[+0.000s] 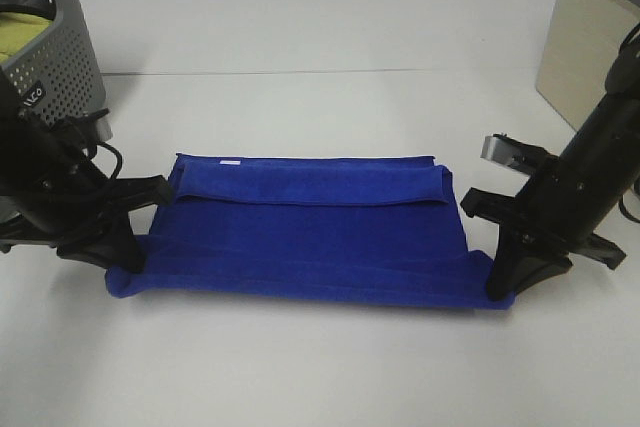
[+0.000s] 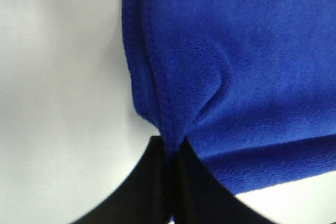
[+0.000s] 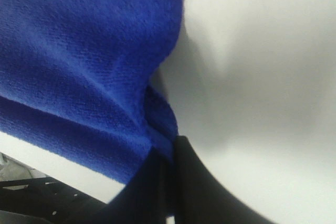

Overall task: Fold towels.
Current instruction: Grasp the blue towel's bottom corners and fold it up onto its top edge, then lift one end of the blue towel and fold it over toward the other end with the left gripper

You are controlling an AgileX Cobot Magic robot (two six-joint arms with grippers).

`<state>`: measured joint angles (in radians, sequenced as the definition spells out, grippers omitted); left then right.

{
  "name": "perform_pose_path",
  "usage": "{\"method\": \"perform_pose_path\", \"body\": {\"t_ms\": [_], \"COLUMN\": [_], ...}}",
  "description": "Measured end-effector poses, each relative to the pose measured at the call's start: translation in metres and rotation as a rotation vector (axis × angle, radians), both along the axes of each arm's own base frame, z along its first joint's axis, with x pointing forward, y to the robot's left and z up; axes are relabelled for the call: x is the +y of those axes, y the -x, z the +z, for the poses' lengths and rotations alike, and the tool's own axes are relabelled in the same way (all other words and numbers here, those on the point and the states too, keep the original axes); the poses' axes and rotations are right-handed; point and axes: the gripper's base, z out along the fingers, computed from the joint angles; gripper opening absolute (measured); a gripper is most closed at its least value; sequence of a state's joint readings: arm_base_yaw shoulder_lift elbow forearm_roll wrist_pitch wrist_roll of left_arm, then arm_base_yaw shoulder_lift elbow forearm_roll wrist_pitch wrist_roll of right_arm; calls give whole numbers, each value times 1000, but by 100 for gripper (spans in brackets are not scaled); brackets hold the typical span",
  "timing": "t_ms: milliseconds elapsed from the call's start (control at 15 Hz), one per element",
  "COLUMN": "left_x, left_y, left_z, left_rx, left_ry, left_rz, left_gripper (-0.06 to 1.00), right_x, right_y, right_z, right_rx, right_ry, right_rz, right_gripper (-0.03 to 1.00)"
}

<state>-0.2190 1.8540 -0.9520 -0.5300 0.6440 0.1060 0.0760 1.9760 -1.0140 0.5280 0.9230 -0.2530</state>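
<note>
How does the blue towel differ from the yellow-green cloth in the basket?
The blue towel lies spread on the table, its far edge folded over; the yellow-green cloth sits inside the grey basket. The towel shows almost whole; the cloth shows only as a small patch. The left gripper and right gripper each pinch a near corner of the towel; nothing holds the cloth. Both look like soft fabric.

The white table [image 1: 320,37] carries 1 blue towel [image 1: 310,247] and 1 grey basket [image 1: 60,57].
</note>
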Motion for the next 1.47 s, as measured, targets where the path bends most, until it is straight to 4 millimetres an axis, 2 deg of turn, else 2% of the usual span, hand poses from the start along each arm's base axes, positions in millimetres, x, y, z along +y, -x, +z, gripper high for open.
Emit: {"method": "perform_pose_path", "body": {"t_ms": [267,467,667,800,933,1133,1200,1267,1333,1400,1467], "left_x": [-1,5,2,2,2,1,1,1,1,1,2], "left_y": [-34,-62,-90,-104,-114,-117,-117,-117,-118,-120,-120], "left_z": [27,27,19,14,11,-2,-6,-7,-7,-6,-6], "left_rx": [-108,-134,-165,-209,-255,-233,-224,-224,-246,-264,-275], "left_ry": [29,37,39,34,29,36,36,35,26,19,15], "left_rz": [49,101,109,124,144,163,166,165,146,124,113], "left_gripper": [2,2,2,2,2,2,5,13,27,43,58], "right_x": [3,8,11,12,13,13,13,13,14,14,15], "right_y": [-43,-81,-114,-128,-138,-141,-141,-141,-141,-140,-139], "right_z": [30,42,33,25,16,6,5,5,5,5,7], "right_rx": [-160,-228,-252,-263,-266,-251,-249,-248,-242,-235,-221], "right_ry": [-8,-36,-49,-50,-50,-49,-49,-50,-59,-63,-68], "right_rz": [11,21,32,33,29,29,29,27,24,26,37], "right_gripper": [2,2,2,2,2,2,2,3,9,20,37]}}
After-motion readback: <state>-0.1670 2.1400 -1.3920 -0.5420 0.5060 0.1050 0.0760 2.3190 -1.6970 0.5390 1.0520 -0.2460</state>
